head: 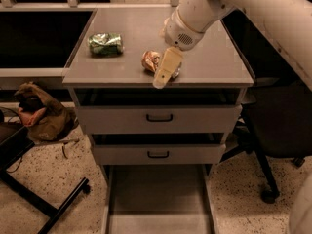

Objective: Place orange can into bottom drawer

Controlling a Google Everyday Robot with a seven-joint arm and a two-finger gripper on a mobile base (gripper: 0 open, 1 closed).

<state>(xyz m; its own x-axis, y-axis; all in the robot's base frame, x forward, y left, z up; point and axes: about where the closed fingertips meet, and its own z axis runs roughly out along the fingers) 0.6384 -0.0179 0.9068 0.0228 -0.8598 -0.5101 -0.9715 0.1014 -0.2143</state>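
Note:
The orange can (pixel 151 61) lies on its side on the grey cabinet top (pixel 214 57), near the front edge, a silver end facing right. My gripper (pixel 163 74) hangs from the white arm that comes in from the upper right; it sits directly over the can's right half and hides that part. The bottom drawer (pixel 158 199) is pulled out towards me below the cabinet, its flat grey floor bare between thin side rails.
A crushed green can (pixel 106 43) lies at the left of the cabinet top. Two shallower drawers with black handles (pixel 159 117) are shut. A brown bag (pixel 39 113) and black chair legs (pixel 44 199) stand at left, an office chair (pixel 278 130) at right.

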